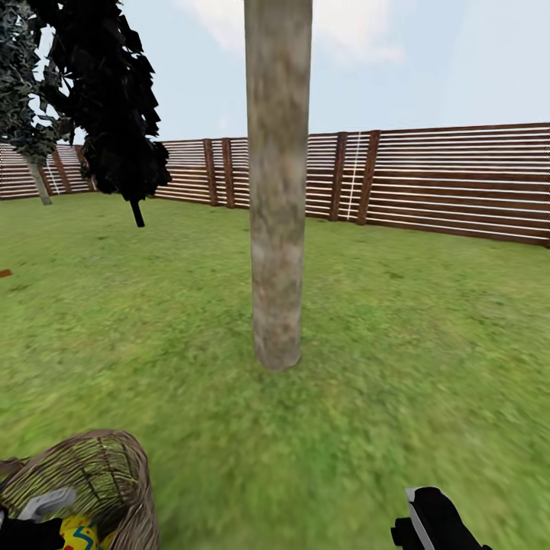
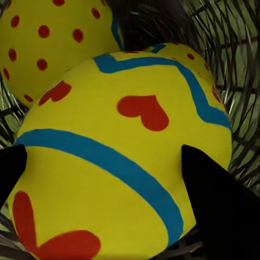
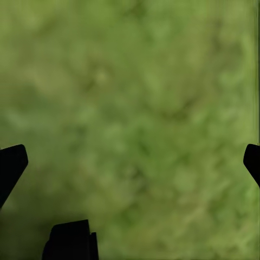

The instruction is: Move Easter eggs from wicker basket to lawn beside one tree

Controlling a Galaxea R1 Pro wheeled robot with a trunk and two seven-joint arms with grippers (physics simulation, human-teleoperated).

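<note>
- Near-left, at the bottom corner of the head view, sits the wicker basket on the lawn, with my left gripper reaching into it.
- Left jaws are spread either side of the nearest Easter egg. I can't tell if the tips are touching the shell yet, so I read it as lined up for a grasp, not clenched.
- Egg count from the left wrist view: two clearly, the near one and a dotted egg behind it. A sliver of yellow with blue stripe past them is probably the third. So likely all three are in the basket.
- Tree: one thick bare trunk straight ahead, mid-distance. The basket is parked short of it, which keeps the carry short.
- Right gripper hangs over bare grass at near-right, jaws released wide, nothing between them. Judgement: it's free as a spare.
- Also one dark cypress far-left and the slat fence along the far edge.
</note>
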